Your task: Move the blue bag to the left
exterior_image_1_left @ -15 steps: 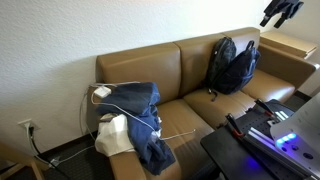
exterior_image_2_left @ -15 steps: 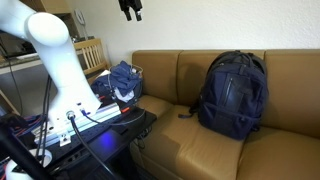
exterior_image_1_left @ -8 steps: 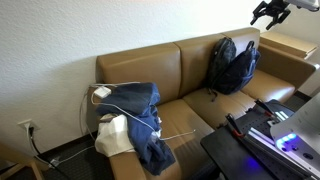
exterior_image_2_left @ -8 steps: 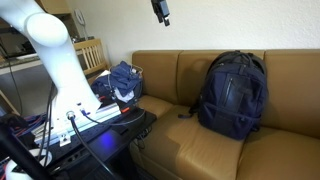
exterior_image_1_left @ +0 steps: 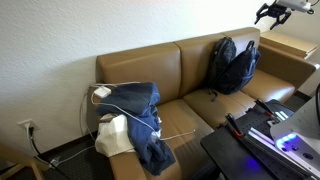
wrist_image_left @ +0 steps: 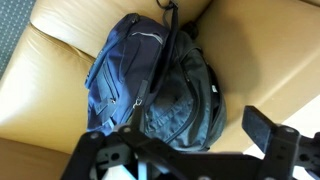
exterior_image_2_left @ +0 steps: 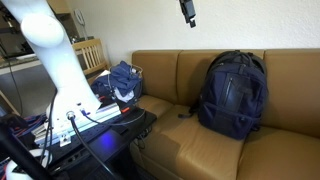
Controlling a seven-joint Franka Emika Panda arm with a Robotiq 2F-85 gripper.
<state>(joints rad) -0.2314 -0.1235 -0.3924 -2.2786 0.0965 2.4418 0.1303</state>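
Observation:
The blue bag [exterior_image_1_left: 225, 62] is a large dark navy backpack standing upright against the back cushion at one end of the tan sofa [exterior_image_1_left: 185, 85]. It shows in both exterior views [exterior_image_2_left: 233, 92]. In the wrist view I look down on it [wrist_image_left: 178, 100], with a loose strap end by the sofa crease. A darker grey-black zipped part lies against its side; that is a separate backpack. My gripper [exterior_image_1_left: 272, 12] hangs high in the air above the bag [exterior_image_2_left: 187, 12]. It is open and empty [wrist_image_left: 185, 150], well clear of the bag.
Rumpled blue denim clothing with a white cable [exterior_image_1_left: 135, 115] lies at the sofa's other end [exterior_image_2_left: 122, 80], with a white cushion [exterior_image_1_left: 113, 135] beside it. A dark table with lit electronics [exterior_image_1_left: 265, 140] stands before the sofa. Wooden furniture [exterior_image_1_left: 290, 45] stands by the clothing's end.
My gripper has travelled sideways through the air to a spot over the bag, staying high. The bag and the clothing have not moved.

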